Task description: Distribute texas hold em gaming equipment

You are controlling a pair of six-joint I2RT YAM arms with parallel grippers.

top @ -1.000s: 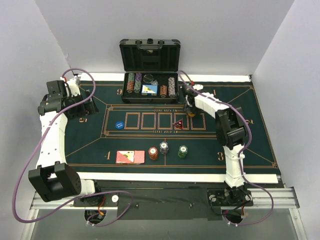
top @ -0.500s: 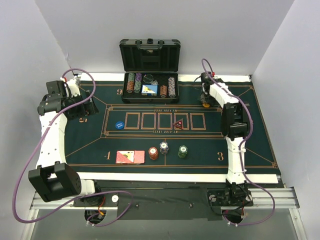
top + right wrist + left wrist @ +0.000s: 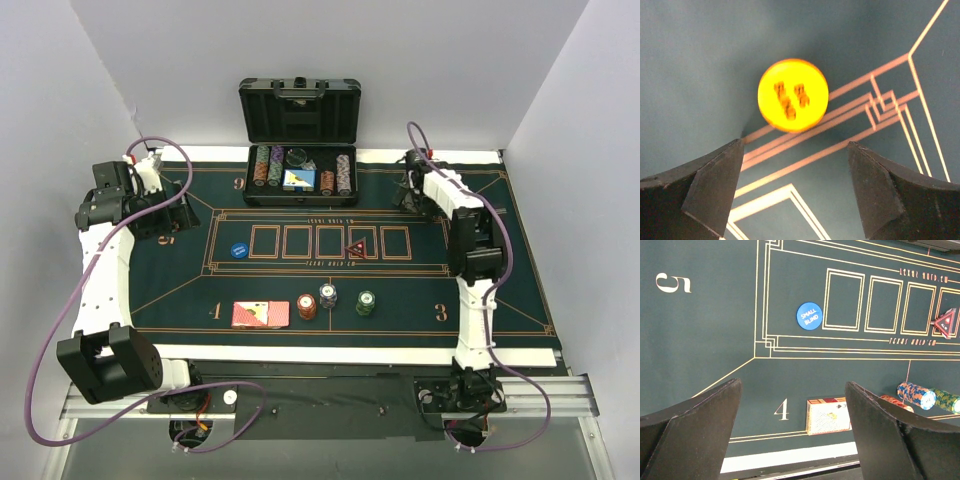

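- A flat, round, glossy orange disc (image 3: 793,95) is lying on the green felt mat (image 3: 690,50), across its gold lines, toward the mat's 1 o'clock.
- The right gripper (image 3: 795,145) is spreading its dark wedge-shaped fingers wide and gripping nothing, with the disc at their 12 o'clock, untouched.
- The left gripper (image 3: 794,384) is gaping wide, empty, over the mat's 9 o'clock side.

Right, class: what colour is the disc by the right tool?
Orange-yellow disc with darker orange markings; clearest in the right wrist view.
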